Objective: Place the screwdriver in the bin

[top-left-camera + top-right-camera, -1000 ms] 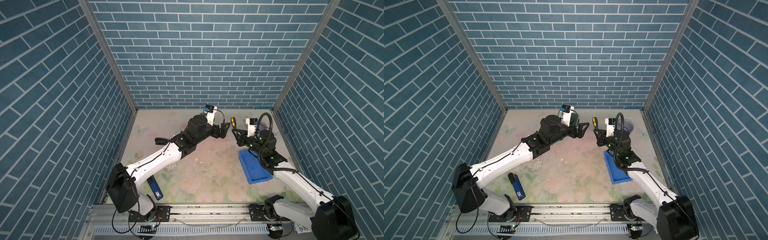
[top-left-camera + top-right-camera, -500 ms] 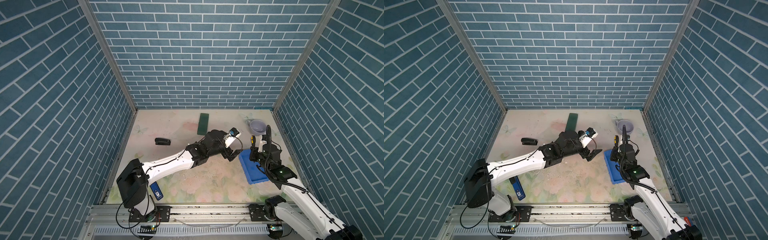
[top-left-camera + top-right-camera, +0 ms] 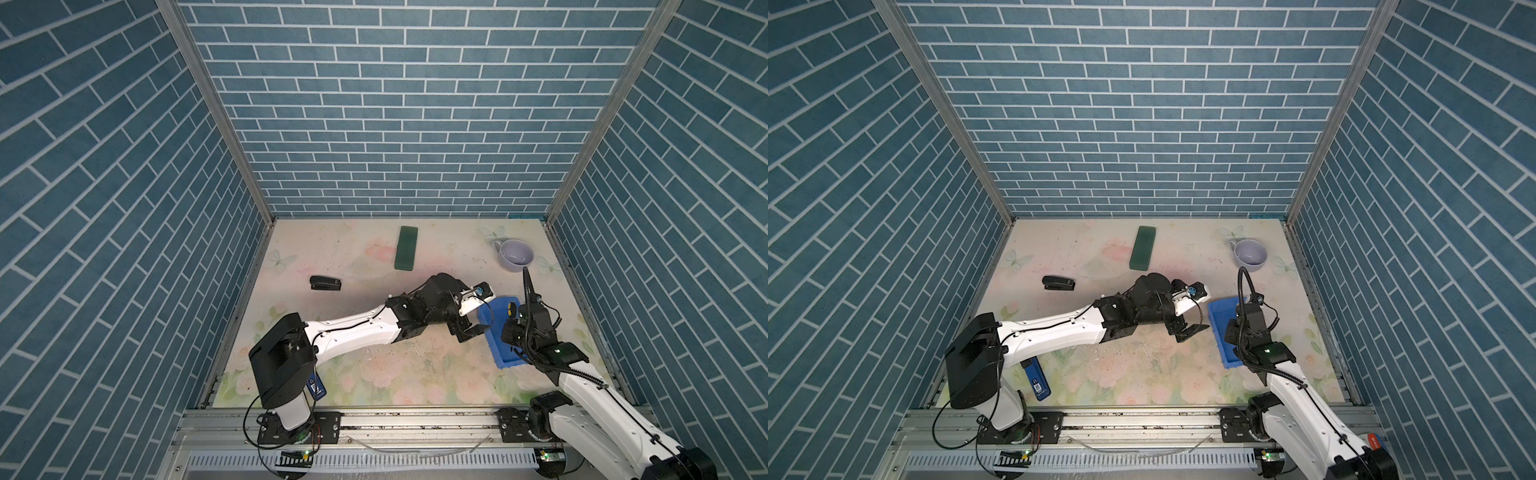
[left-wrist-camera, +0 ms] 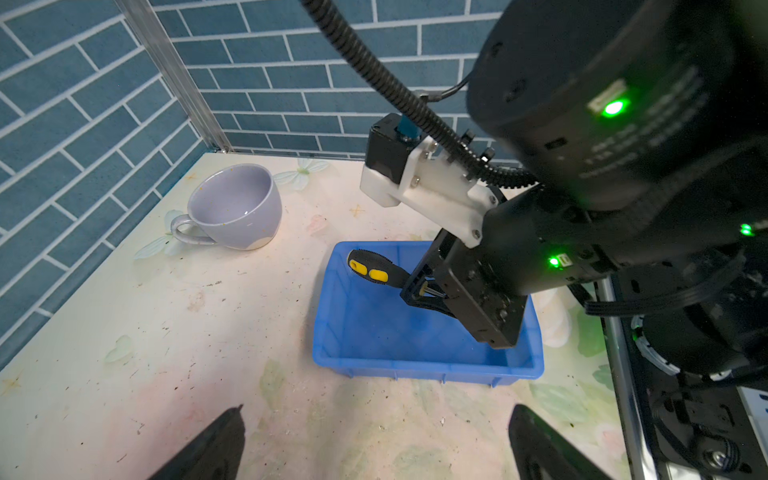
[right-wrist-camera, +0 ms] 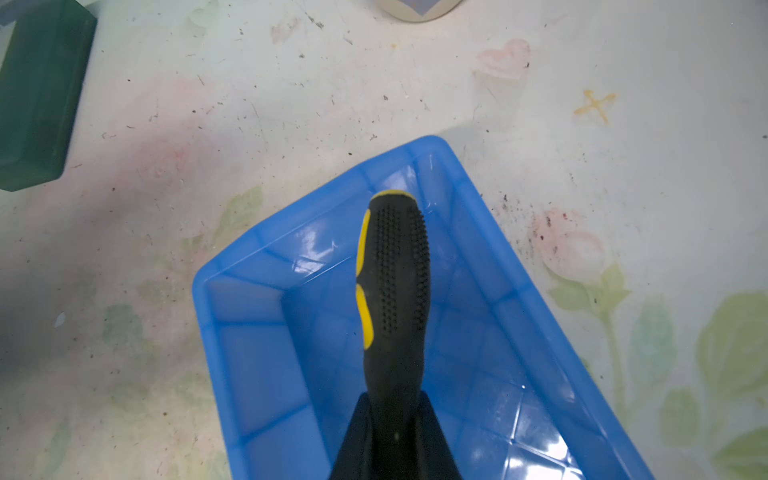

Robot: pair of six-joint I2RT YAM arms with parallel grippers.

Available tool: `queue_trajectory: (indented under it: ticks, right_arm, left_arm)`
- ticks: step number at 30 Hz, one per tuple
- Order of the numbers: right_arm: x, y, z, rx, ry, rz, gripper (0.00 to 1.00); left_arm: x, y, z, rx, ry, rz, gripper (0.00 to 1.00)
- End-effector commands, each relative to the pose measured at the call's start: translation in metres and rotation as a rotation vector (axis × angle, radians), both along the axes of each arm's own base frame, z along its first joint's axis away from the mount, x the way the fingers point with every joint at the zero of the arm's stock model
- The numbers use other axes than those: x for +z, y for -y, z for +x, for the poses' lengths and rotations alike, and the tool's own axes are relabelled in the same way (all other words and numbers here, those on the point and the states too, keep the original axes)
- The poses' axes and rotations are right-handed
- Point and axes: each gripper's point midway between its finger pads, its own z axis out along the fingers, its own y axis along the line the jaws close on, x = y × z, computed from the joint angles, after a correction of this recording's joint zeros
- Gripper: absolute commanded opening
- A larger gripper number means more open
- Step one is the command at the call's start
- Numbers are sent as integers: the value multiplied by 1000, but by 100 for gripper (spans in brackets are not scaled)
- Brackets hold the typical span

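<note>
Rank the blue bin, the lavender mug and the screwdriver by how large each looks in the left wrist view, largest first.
1. blue bin: largest, though the right gripper hides part.
2. lavender mug: clearly smaller, but it stands farther from the camera.
3. screwdriver: smallest; only its handle shows past the gripper.

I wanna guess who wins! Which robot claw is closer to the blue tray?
Right. The right gripper is over the bin, shut on the screwdriver; the left gripper is open, beside the bin, outside its wall.
</note>
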Motion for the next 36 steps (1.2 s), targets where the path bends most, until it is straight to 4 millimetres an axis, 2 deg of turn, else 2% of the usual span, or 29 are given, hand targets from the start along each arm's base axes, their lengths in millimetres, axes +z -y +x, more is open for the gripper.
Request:
queue_trajectory:
  ticks: [1,6,13,21,23,29,32,36]
  right_arm:
    - [-15,1,3,-37,-26,21,0]
    - [-29,-1,13,-44,-48,30,0]
    - [-47,-1,19,-52,-84,38,0]
    - [-43,11,16,-92,-71,2,39]
    - [-37,12,16,-87,-51,2,51]
    - [-2,12,20,-66,59,9,66]
    - [25,14,24,-47,149,-8,79]
    - [56,26,32,-82,241,-69,90]
  left_arm:
    - [-6,-4,-10,-43,3,19,100]
    - [-14,-12,-18,-65,-8,59,100]
    - [-14,-17,-19,-67,6,76,100]
    - [-12,-21,-14,-34,27,71,100]
    - [-9,-22,-11,-13,31,63,100]
    - [-2,-31,6,98,57,19,100]
    - [1,-44,20,165,34,-13,100]
    - [8,-72,44,275,30,-50,100]
